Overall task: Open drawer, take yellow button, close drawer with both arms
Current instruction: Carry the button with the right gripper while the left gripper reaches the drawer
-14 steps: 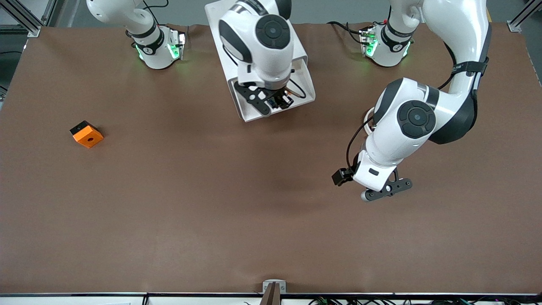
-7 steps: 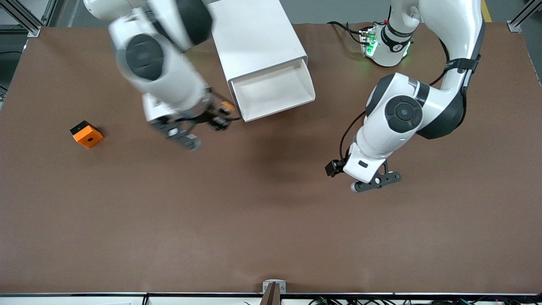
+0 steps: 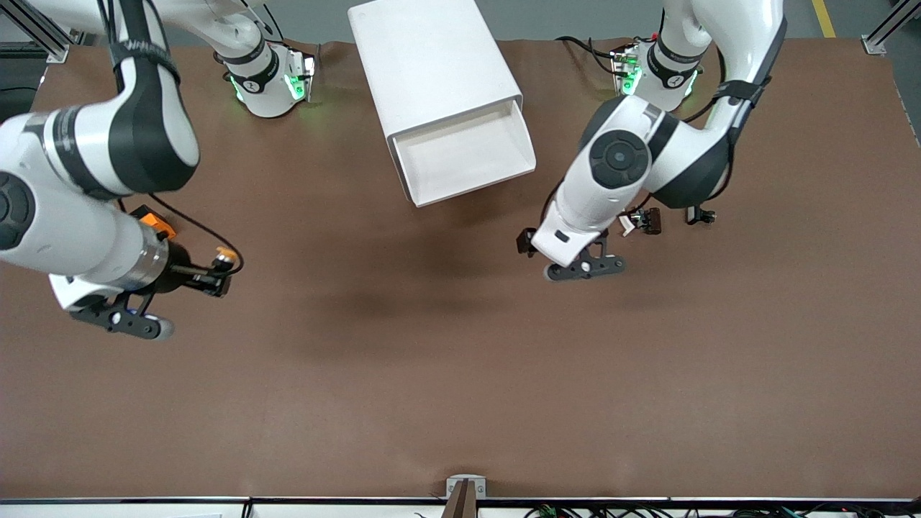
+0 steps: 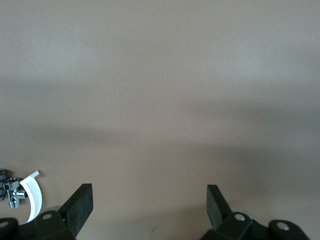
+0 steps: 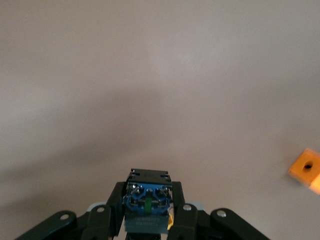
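Observation:
The top drawer (image 3: 464,155) of the white cabinet (image 3: 432,65) stands pulled open, and its tray shows nothing in it. My right gripper (image 3: 213,273) is shut on the button (image 3: 224,254) and holds it over the table near the right arm's end. In the right wrist view the button's blue base (image 5: 147,202) sits between the fingers of the right gripper (image 5: 147,212). My left gripper (image 3: 532,244) is open and empty over bare table, a little nearer the front camera than the drawer. Its fingers (image 4: 80,200) stand wide apart around the left gripper's gap (image 4: 148,197).
The orange cube (image 3: 157,223) lies partly under the right arm's wrist and also shows in the right wrist view (image 5: 306,171). A small black-and-white clip part (image 3: 644,221) lies by the left hand and shows in the left wrist view (image 4: 20,192).
My right arm has swung from over the open drawer toward its own end of the table, carrying the button, to beside the orange cube. My left arm has moved closer to the cabinet.

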Robot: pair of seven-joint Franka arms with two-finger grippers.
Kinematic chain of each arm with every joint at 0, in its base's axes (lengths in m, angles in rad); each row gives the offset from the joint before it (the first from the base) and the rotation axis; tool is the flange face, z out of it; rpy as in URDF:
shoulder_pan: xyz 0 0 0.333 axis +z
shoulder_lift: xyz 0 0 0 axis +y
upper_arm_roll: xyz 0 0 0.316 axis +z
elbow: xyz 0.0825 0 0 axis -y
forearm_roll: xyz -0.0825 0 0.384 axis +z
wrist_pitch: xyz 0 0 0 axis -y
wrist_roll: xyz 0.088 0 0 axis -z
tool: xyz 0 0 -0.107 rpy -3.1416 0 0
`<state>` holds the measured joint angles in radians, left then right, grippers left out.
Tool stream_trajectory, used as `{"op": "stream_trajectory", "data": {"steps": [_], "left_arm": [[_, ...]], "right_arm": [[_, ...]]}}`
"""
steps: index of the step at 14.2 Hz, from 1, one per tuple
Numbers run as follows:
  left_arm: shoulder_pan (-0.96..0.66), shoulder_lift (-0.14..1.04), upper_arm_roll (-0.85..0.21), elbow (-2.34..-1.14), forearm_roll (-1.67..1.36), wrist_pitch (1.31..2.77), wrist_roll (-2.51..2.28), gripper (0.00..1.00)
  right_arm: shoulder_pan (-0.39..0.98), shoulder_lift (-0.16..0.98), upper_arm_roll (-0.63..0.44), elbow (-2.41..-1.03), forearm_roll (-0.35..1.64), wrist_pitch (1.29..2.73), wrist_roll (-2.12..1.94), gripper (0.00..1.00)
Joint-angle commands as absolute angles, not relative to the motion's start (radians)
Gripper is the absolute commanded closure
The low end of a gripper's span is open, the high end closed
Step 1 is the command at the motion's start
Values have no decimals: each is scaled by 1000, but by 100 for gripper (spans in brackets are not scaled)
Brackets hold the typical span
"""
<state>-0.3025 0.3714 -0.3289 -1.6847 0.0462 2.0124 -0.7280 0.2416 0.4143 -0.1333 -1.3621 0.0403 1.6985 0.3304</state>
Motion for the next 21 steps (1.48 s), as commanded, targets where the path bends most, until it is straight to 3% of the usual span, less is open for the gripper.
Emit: {"op": "stream_trajectory", "data": {"steps": [1, 5, 13, 21], "left_arm": [[-348, 341, -331, -1726, 77, 2017, -758, 0], [-425, 350, -333, -1724, 77, 2017, -778, 0], [-538, 385, -334, -1715, 75, 2017, -778, 0], [-577, 403, -337, -1703, -102, 2017, -822, 0]], "right_arm": [[157, 397, -114, -1495, -24, 1863, 174, 100], [25, 435, -114, -1621, -26, 2127, -38, 100], [-123, 633, -104, -1632, -9, 2342, -179, 100], [-121, 716, -97, -1621, -9, 2413, -201, 100]]}}
